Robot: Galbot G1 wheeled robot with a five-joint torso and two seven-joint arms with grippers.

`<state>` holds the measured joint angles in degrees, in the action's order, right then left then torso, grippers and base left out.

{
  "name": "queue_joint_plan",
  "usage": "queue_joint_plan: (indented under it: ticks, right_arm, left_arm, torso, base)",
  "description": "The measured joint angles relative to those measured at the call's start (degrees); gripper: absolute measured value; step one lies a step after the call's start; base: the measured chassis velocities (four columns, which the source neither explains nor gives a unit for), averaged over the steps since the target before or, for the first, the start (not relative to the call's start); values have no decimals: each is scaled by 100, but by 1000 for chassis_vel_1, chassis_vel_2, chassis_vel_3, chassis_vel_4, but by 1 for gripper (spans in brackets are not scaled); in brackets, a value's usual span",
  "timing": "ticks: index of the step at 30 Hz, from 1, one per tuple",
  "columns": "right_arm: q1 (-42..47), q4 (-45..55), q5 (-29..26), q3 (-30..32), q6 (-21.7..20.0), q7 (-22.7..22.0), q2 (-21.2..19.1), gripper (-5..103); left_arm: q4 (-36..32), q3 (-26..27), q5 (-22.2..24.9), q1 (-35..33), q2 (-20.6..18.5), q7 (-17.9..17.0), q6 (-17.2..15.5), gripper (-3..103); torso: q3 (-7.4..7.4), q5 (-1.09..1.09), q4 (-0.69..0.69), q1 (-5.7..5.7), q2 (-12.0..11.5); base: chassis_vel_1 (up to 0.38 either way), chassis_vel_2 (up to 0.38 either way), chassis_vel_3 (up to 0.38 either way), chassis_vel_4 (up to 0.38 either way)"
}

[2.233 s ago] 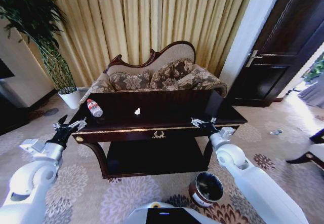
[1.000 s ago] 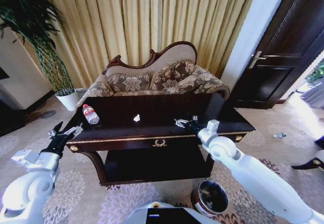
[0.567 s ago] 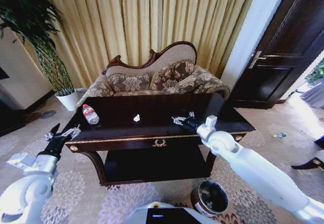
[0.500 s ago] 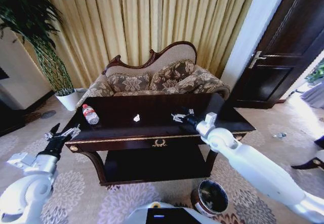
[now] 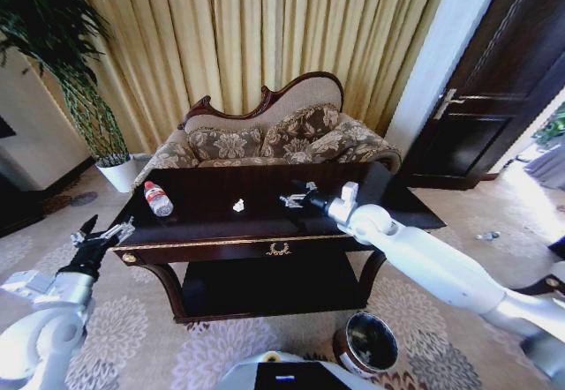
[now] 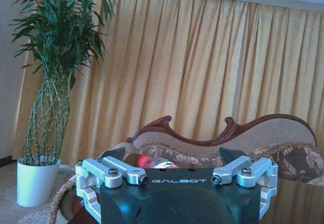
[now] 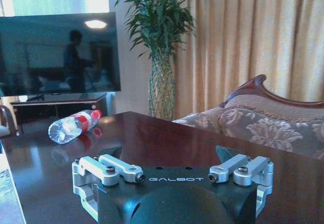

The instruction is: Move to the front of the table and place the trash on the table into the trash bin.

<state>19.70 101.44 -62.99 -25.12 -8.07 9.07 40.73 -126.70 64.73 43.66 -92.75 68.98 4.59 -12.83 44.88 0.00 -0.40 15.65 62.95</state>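
Head view | bottle [image 5: 160, 198] lies flat on table [image 5: 265, 222], cap toward sofa | both grippers' jaws spread, empty

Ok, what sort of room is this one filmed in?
Probably a hotel suite or formal living room: a carved sofa behind a polished wooden table, floor-length gold curtains, patterned carpet, and a TV beside a potted plant.
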Motion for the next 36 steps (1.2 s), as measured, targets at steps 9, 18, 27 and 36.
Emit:
queue_joint_plan:
  ticks: [9, 18, 27, 36]
  right_arm:
    - [-601, -350, -31, -723, -81, -255, 521, 100]
    - [-804, -433, 76, -1118, -185, -188, 662, 100]
    - [-1140, -219, -26, -1371, -934, -752, 655, 100]
    - [-1386, 82, -807, -1500, -1698, -1720, 835, 100]
  left_arm:
    - [62, 20, -79, -22, 103, 82, 72, 100]
    - [113, 45, -94, 5, 186, 204, 83, 100]
    - [108, 49, -122, -18, 263, 255, 87, 100]
    - [114, 204, -210, -98, 300, 288, 27, 100]
  torso:
    - [0, 0, 1, 0, 0]
    - [0, 0, 0, 0, 0]
    - [-1, 0, 0, 0, 0]
    - [-1, 0, 0, 0, 0]
  base:
    - [0, 0, 0, 0]
    - [0, 0, 0, 0]
    - [0, 0, 0, 0]
    - [0, 0, 0, 0]
